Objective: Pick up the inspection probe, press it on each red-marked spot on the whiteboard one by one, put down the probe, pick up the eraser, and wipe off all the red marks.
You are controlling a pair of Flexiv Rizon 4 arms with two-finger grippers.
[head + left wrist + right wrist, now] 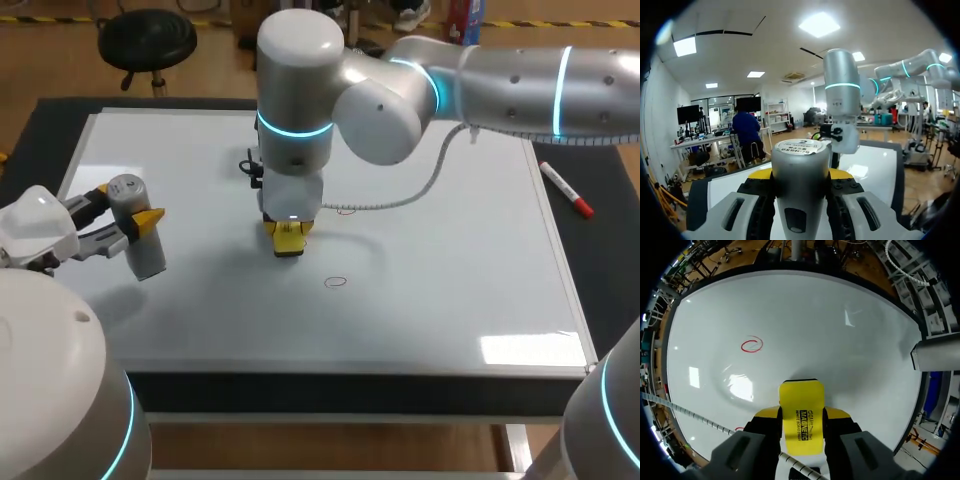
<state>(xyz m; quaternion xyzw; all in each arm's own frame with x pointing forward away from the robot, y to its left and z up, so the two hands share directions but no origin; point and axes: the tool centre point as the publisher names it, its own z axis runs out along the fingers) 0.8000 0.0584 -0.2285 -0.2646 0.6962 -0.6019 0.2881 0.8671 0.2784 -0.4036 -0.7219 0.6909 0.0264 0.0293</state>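
**Surface.** One dark counter [600,260]. One white, glossy whiteboard [450,300] lies flat on it and covers most of it.

**Arms, two.** The left arm [40,235] comes in low at the whiteboard's left edge. The right arm [520,85] reaches past the middle, wrist pointing straight down.

**Probe, one** [145,255]. A silver cylinder, tilted, pinched on two sides by the left jaws and held above the whiteboard's left part.

**Eraser, one** [288,240]. A yellow block pinched between the right jaws, its lower end down at the whiteboard near the middle.

**Red marks, three.** The near ring [335,282] lies just beside the eraser, apart from it. The far ring [346,208] lies beside the right wrist, partly crossed by the cable.

**Cable, one** [425,185]. White and coiled, it hangs from the right arm.

**Marker pen, one** [567,190]. It is red-capped and lies on the counter just beside the whiteboard's right edge.
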